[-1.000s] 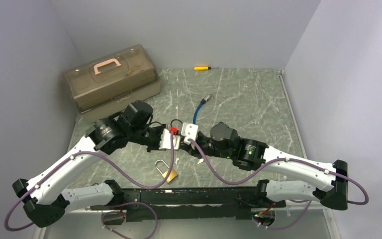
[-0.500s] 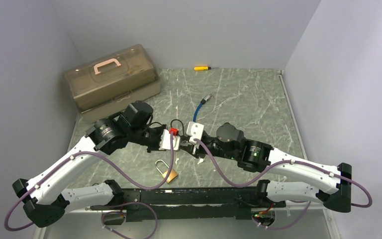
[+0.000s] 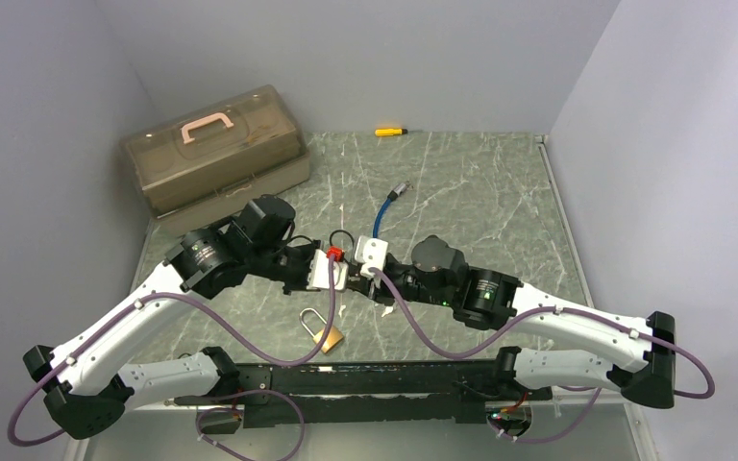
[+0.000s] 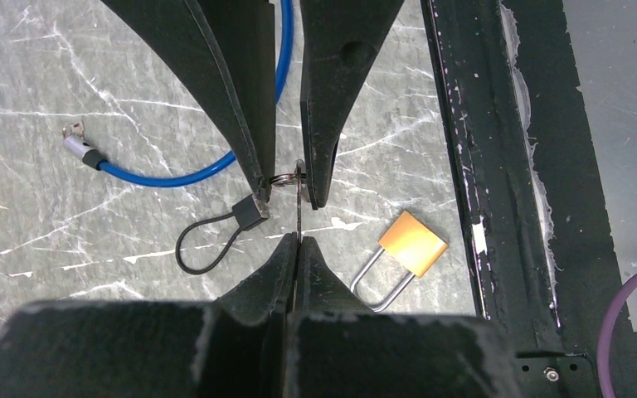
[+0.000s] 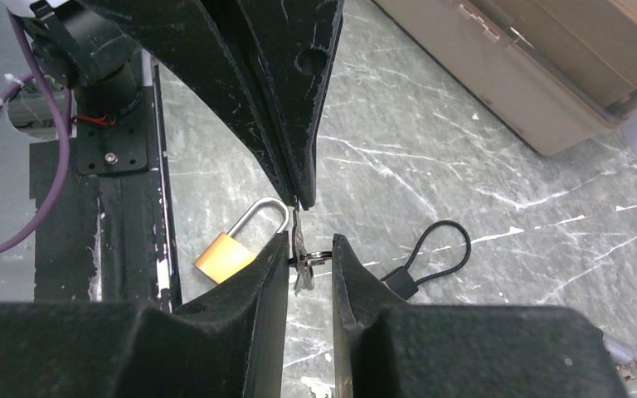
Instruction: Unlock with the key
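Left fingers (image 4: 257, 286) are pressed tight on the key (image 4: 299, 215) in the left wrist view, while the right fingers (image 4: 232, 99) sit a bit spread around its head. Right wrist view, same deal: the key hangs in that gap, with the padlock (image 5: 226, 255) flat on the counter (image 5: 464, 191) below. From the top, the padlock's by the counter's near edge, around the middle.

My left gripper (image 4: 299, 242), pinching the key (image 5: 301, 269), meets my right gripper (image 5: 310, 249) tip to tip: no way through. Padlock (image 3: 327, 337) lies below them by the rail (image 3: 394, 371). Blue cable (image 3: 381, 216) behind, toolbox (image 3: 213, 144) back-left. Table's (image 3: 480, 202) right side open.
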